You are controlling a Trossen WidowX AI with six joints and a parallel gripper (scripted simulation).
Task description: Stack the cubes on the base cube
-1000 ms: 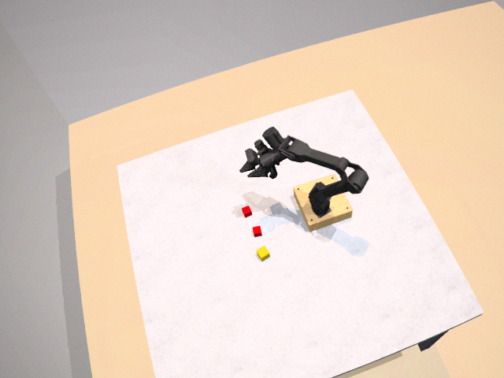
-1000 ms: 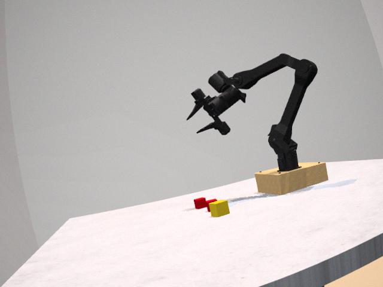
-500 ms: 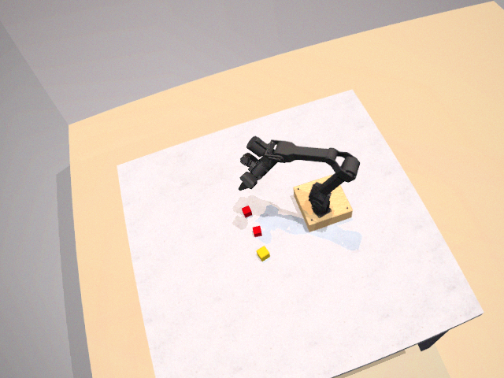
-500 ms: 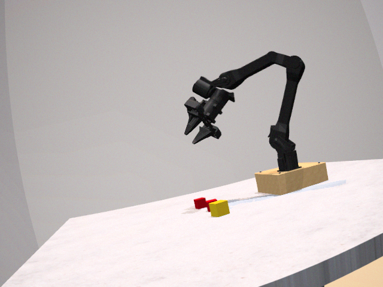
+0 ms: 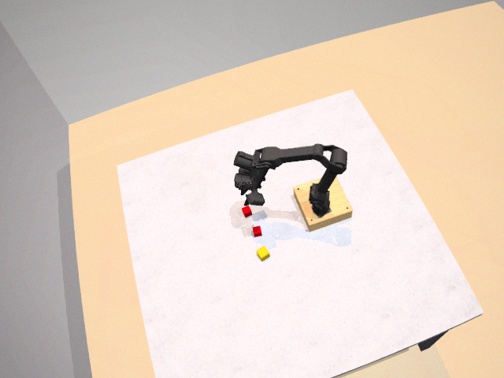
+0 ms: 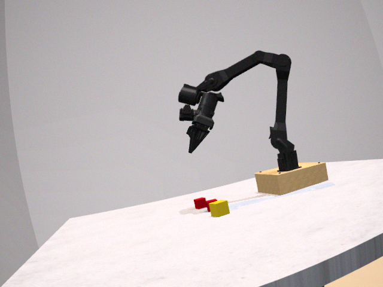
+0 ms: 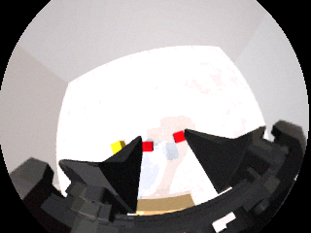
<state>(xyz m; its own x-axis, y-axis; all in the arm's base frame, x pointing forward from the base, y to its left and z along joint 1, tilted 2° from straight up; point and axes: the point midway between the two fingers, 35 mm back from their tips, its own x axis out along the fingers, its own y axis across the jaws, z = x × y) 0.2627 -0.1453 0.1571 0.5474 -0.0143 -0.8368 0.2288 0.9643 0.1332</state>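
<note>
A yellow cube rests on the white table top. One red cube lies beyond it, partly hidden behind it in the exterior view. The other red cube lies farther along the same rough row. All three stand apart, with nothing stacked. The frames do not mark which is the fixed base. My gripper is open and empty, pointing steeply down, high above the table near the far red cube.
The arm stands on a wooden block to the right of the cubes. The white table top has its edge at the lower right in the top and exterior views.
</note>
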